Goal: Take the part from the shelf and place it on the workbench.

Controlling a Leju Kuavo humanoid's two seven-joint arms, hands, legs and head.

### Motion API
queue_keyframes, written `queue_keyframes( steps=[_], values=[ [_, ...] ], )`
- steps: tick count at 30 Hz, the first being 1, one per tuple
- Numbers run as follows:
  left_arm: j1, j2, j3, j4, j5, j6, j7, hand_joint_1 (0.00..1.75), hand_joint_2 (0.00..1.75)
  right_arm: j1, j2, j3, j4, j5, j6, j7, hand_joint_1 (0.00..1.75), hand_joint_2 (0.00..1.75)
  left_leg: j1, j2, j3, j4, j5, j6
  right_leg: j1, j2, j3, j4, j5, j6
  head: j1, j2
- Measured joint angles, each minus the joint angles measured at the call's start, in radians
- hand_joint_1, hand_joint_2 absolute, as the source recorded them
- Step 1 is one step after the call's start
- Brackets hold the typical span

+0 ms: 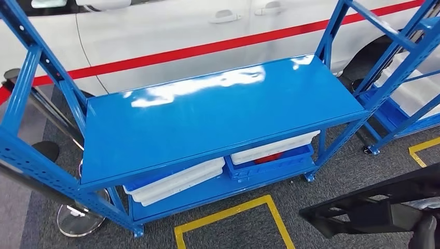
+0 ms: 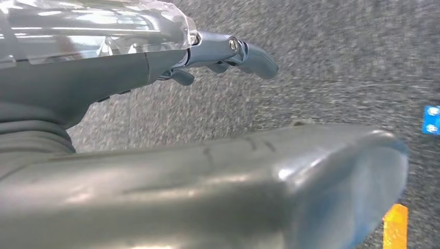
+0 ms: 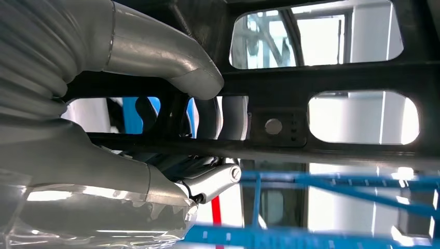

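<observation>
A black frame-like part (image 1: 371,206) with cut-out openings hangs at the lower right of the head view, below and to the right of the blue workbench (image 1: 218,114). My right hand (image 1: 425,233) grips it from below. In the right wrist view the thumb (image 3: 171,62) and fingers wrap a bar of the black part (image 3: 337,78). The workbench's glossy top is bare. My left hand (image 2: 104,72) hangs over grey carpet with its fingers (image 2: 249,54) stretched out and nothing in them.
Under the workbench top, a lower shelf holds two blue bins with white trays (image 1: 176,182) (image 1: 272,150). A second blue rack (image 1: 399,67) stands at the right. A white car with a red stripe (image 1: 207,31) is behind. Yellow floor tape (image 1: 233,213) lies in front.
</observation>
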Motion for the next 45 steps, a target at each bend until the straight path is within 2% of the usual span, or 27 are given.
queue_keyframes(
  steps=[2, 3, 5, 6, 8, 9, 10, 11, 13, 15, 17, 18, 20, 22, 24, 25, 27, 29, 31, 33, 35, 37, 39, 40, 41, 43, 45],
  values=[
    [-0.004, 0.0, 0.001, 0.0, 0.0, 0.007, 0.006, 0.0, 0.0, 0.009, 0.017, 0.007, -0.003, 0.032, -0.005, -0.019, 1.75, 1.75, 0.0, 0.018, 0.004, -0.002, 0.004, -0.014, 0.004, 0.017, -0.009, -0.003, 0.008, -0.022, 0.0, 0.0],
    [-0.005, 0.001, 0.002, 0.0, 0.0, 0.009, 0.01, 0.0, 0.0, 0.016, 0.026, 0.012, -0.005, 0.048, -0.008, -0.028, 1.75, 1.75, 0.001, 0.01, 0.001, 0.002, 0.0, -0.023, 0.002, 0.028, -0.013, -0.008, 0.013, -0.03, 0.0, 0.0],
    [-0.005, 0.002, 0.003, 0.0, -0.001, 0.011, 0.015, 0.0, 0.0, 0.027, 0.043, 0.022, -0.009, 0.075, -0.014, -0.041, 1.75, 1.75, 0.003, -0.043, -0.019, 0.048, -0.048, -0.034, 0.001, 0.05, -0.026, -0.014, 0.029, -0.045, 0.0, 0.0],
    [-0.003, 0.004, 0.003, 0.0, -0.002, 0.011, 0.016, 0.0, 0.0, 0.032, 0.052, 0.029, -0.01, 0.085, -0.016, -0.046, 1.75, 1.75, 0.004, -0.079, -0.04, 0.104, -0.093, -0.035, 0.003, 0.061, -0.035, -0.015, 0.037, -0.051, 0.0, 0.0],
    [0.0, 0.006, 0.005, 0.0, -0.003, 0.011, 0.016, 0.0, 0.0, 0.044, 0.069, 0.042, -0.01, 0.1, -0.018, -0.058, 1.75, 1.75, 0.003, -0.113, -0.082, 0.233, -0.17, -0.028, 0.012, 0.089, -0.055, -0.013, 0.05, -0.06, 0.0, 0.0],
    [0.001, 0.007, 0.006, 0.0, -0.004, 0.011, 0.013, 0.0, 0.0, 0.055, 0.078, 0.047, -0.01, 0.106, -0.017, -0.063, 1.75, 1.75, 0.002, -0.118, -0.089, 0.272, -0.184, -0.024, 0.016, 0.104, -0.064, -0.012, 0.056, -0.063, 0.0, 0.0],
    [0.002, 0.008, 0.007, 0.0, -0.003, 0.011, 0.009, 0.0, 0.0, 0.067, 0.087, 0.05, -0.01, 0.11, -0.015, -0.067, 1.75, 1.75, 0.001, -0.121, -0.079, 0.274, -0.176, -0.018, 0.02, 0.118, -0.072, -0.011, 0.061, -0.063, 0.0, 0.0],
    [0.002, 0.008, 0.008, 0.0, 0.0, 0.011, 0.002, 0.0, 0.0, 0.079, 0.096, 0.052, -0.01, 0.114, -0.011, -0.07, 1.75, 1.75, -0.001, -0.126, -0.049, 0.234, -0.152, -0.011, 0.022, 0.132, -0.078, -0.01, 0.066, -0.063, 0.0, 0.0],
    [0.001, 0.013, 0.013, 0.0, 0.008, 0.014, -0.013, 0.0, 0.0, 0.095, 0.115, 0.057, -0.009, 0.13, 0.0, -0.075, 1.75, 1.75, -0.004, -0.172, 0.041, 0.091, -0.098, 0.008, 0.025, 0.159, -0.088, -0.007, 0.077, -0.061, 0.0, 0.0],
    [-0.001, 0.017, 0.019, 0.0, 0.017, 0.025, -0.025, 0.0, 0.0, 0.105, 0.13, 0.069, -0.006, 0.156, 0.009, -0.083, 1.75, 1.75, -0.007, -0.211, 0.097, -0.01, -0.075, 0.016, 0.025, 0.186, -0.096, -0.003, 0.088, -0.053, 0.0, 0.0],
    [-0.004, 0.017, 0.025, 0.0, 0.026, 0.039, -0.029, 0.0, 0.0, 0.116, 0.141, 0.087, 0.001, 0.181, 0.011, -0.095, 1.75, 1.75, -0.007, -0.197, 0.1, -0.028, -0.071, 0.015, 0.025, 0.211, -0.102, -0.003, 0.1, -0.04, 0.0, 0.0],
    [-0.007, 0.017, 0.028, 0.0, 0.03, 0.044, -0.03, 0.0, 0.0, 0.124, 0.145, 0.097, 0.007, 0.19, 0.009, -0.101, 1.75, 1.75, -0.005, -0.183, 0.1, -0.033, -0.067, 0.018, 0.026, 0.208, -0.106, 0.0, 0.1, -0.035, 0.0, 0.0],
    [-0.009, 0.017, 0.034, -0.001, 0.036, 0.052, -0.031, 0.0, 0.0, 0.133, 0.151, 0.116, 0.019, 0.205, 0.002, -0.113, 1.75, 1.75, 0.0, -0.153, 0.096, -0.041, -0.056, 0.026, 0.027, 0.16, -0.131, 0.048, 0.066, -0.025, 0.0, 0.0],
    [-0.005, 0.018, 0.041, -0.001, 0.041, 0.059, -0.031, 0.0, 0.0, 0.134, 0.152, 0.135, 0.034, 0.215, -0.011, -0.122, 1.75, 1.75, -0.002, -0.121, 0.09, -0.041, -0.052, 0.031, 0.02, 0.1, -0.185, 0.173, -0.006, -0.015, 0.0, 0.0],
    [-0.002, 0.018, 0.048, -0.001, 0.045, 0.065, -0.028, 0.0, 0.0, 0.137, 0.153, 0.158, 0.052, 0.226, -0.031, -0.13, 1.75, 1.75, -0.003, -0.087, 0.086, -0.04, -0.051, 0.029, 0.01, 0.081, -0.224, 0.279, -0.047, -0.005, 0.0, 0.0],
    [-0.002, 0.018, 0.051, -0.001, 0.047, 0.07, -0.024, 0.0, 0.0, 0.139, 0.153, 0.169, 0.063, 0.232, -0.045, -0.135, 1.75, 1.75, -0.002, -0.071, 0.085, -0.04, -0.051, 0.027, 0.006, 0.077, -0.216, 0.28, -0.041, -0.001, 0.0, 0.0],
    [-0.005, 0.019, 0.055, -0.001, 0.051, 0.078, -0.016, 0.0, 0.0, 0.141, 0.153, 0.195, 0.083, 0.242, -0.083, -0.146, 1.75, 1.75, -0.002, -0.043, 0.088, -0.039, -0.054, 0.021, 0.002, 0.052, -0.141, 0.167, 0.012, 0.0, 0.0, 0.0],
    [-0.007, 0.022, 0.061, -0.001, 0.055, 0.082, -0.005, 0.0, 0.0, 0.138, 0.151, 0.239, 0.112, 0.237, -0.126, -0.154, 1.75, 1.75, -0.005, -0.018, 0.092, -0.036, -0.06, 0.009, 0.01, 0.011, -0.067, 0.042, 0.043, -0.013, 0.0, 0.0],
    [-0.011, 0.03, 0.067, -0.001, 0.058, 0.077, 0.008, 0.0, 0.0, 0.132, 0.145, 0.313, 0.161, 0.232, -0.182, -0.159, 1.75, 1.75, -0.008, 0.004, 0.096, -0.035, -0.064, -0.004, 0.021, 0.003, -0.052, 0.006, 0.043, -0.031, 0.0, 0.0],
    [-0.017, 0.039, 0.07, -0.001, 0.061, 0.071, 0.017, 0.0, 0.0, 0.127, 0.141, 0.398, 0.214, 0.24, -0.236, -0.161, 1.75, 1.75, -0.005, 0.015, 0.101, -0.033, -0.068, -0.016, 0.02, 0.029, -0.057, 0.002, 0.047, -0.046, 0.0, 0.0],
    [-0.022, 0.048, 0.072, -0.001, 0.061, 0.069, 0.02, 0.0, 0.0, 0.12, 0.139, 0.468, 0.253, 0.245, -0.267, -0.161, 1.75, 1.75, -0.001, -0.036, 0.085, 0.01, -0.1, -0.026, 0.015, 0.052, -0.059, -0.004, 0.053, -0.06, 0.0, 0.0],
    [-0.02, 0.056, 0.075, -0.001, 0.058, 0.068, 0.024, 0.0, 0.0, 0.102, 0.135, 0.525, 0.291, 0.236, -0.298, -0.162, 1.75, 1.75, 0.003, -0.103, 0.025, 0.131, -0.162, -0.032, 0.013, 0.074, -0.062, -0.006, 0.057, -0.071, 0.0, 0.0],
    [-0.014, 0.061, 0.079, -0.001, 0.055, 0.068, 0.029, 0.0, 0.0, 0.078, 0.117, 0.595, 0.346, 0.222, -0.342, -0.162, 1.75, 1.75, 0.004, -0.119, -0.04, 0.251, -0.197, -0.035, 0.016, 0.103, -0.066, -0.004, 0.06, -0.076, 0.0, 0.0],
    [-0.012, 0.064, 0.081, -0.001, 0.055, 0.07, 0.028, 0.0, 0.0, 0.067, 0.105, 0.638, 0.377, 0.218, -0.365, -0.162, 1.75, 1.75, 0.004, -0.12, -0.053, 0.265, -0.186, -0.035, 0.017, 0.119, -0.067, -0.003, 0.06, -0.077, 0.0, 0.0],
    [-0.012, 0.066, 0.083, -0.001, 0.056, 0.073, 0.027, 0.0, 0.0, 0.057, 0.095, 0.682, 0.405, 0.218, -0.388, -0.162, 1.75, 1.75, 0.004, -0.123, -0.049, 0.241, -0.156, -0.034, 0.018, 0.135, -0.067, 0.0, 0.06, -0.076, 0.0, 0.0],
    [-0.014, 0.072, 0.088, -0.001, 0.059, 0.086, 0.022, 0.0, 0.0, 0.032, 0.08, 0.761, 0.451, 0.224, -0.435, -0.161, 1.75, 1.75, 0.007, -0.158, -0.006, 0.115, -0.075, -0.03, 0.018, 0.162, -0.069, 0.007, 0.06, -0.074, 0.0, 0.0],
    [-0.015, 0.076, 0.094, -0.001, 0.064, 0.103, 0.017, 0.0, 0.0, 0.001, 0.067, 0.825, 0.484, 0.229, -0.471, -0.161, 1.75, 1.75, 0.01, -0.203, 0.024, 0.021, -0.035, -0.025, 0.019, 0.187, -0.08, 0.018, 0.061, -0.064, 0.0, 0.0]
  ],
)
